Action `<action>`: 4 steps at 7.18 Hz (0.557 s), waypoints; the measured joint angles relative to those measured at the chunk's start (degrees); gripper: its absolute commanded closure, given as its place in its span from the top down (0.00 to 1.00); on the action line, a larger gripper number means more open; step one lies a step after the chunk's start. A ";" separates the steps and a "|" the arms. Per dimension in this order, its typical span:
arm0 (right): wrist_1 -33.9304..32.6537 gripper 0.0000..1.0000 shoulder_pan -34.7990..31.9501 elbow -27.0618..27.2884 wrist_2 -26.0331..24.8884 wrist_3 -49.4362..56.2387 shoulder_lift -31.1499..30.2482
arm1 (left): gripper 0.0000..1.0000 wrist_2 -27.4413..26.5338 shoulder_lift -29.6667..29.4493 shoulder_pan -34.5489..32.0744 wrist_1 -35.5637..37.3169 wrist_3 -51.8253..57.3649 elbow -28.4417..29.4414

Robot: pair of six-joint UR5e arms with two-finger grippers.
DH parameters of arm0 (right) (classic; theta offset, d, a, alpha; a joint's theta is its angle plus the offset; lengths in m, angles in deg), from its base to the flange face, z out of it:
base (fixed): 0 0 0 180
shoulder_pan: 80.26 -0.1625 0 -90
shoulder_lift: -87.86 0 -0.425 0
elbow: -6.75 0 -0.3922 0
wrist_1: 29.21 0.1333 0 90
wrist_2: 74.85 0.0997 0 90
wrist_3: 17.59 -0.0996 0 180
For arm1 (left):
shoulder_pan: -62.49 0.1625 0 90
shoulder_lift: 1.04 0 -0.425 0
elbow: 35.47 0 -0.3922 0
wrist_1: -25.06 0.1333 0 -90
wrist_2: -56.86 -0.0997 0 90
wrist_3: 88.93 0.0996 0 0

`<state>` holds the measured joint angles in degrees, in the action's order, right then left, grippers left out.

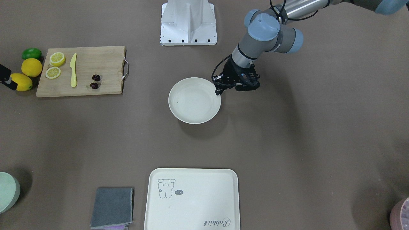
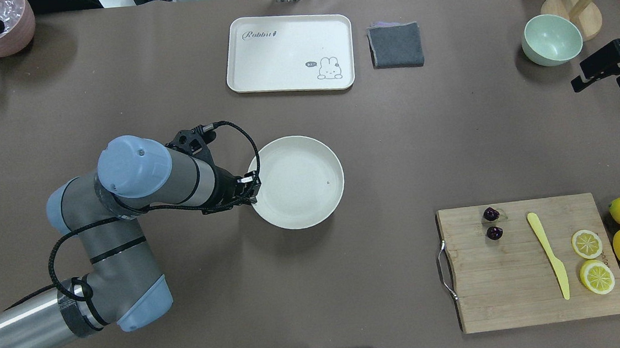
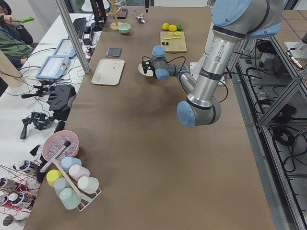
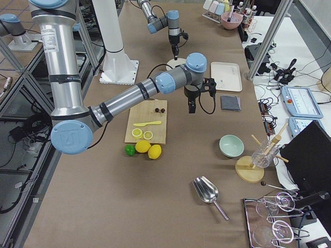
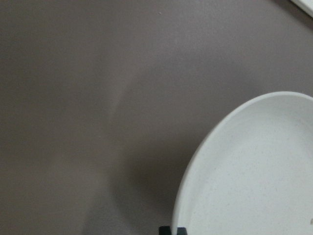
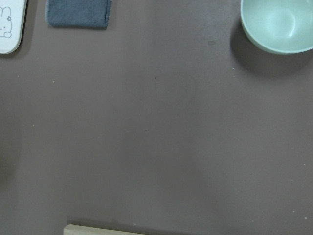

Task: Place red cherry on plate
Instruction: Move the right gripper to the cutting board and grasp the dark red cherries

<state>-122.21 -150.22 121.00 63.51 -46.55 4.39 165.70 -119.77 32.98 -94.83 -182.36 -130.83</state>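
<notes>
Cherry (image 2: 491, 214) on cutting board (image 2: 518, 290), left claw (image 1: 218, 91) well apart, beside plate (image 2: 299, 183)

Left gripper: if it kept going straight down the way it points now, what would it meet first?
The rim of the plate. The left gripper points down right over that edge, as the wrist view shows too. It may already be touching; height is unclear.

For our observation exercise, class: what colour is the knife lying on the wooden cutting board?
Pale yellow; the knife shows best in the overhead exterior view.
</notes>
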 measured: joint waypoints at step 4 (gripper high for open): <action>0.08 1.00 5.55 2.92 -1.28 -5.89 0.06 | 0.98 -0.34 -0.70 0.23 0.01 0.01 2.01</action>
<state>-122.14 -144.66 123.92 62.22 -52.44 4.45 165.36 -120.47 33.21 -94.82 -182.35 -128.82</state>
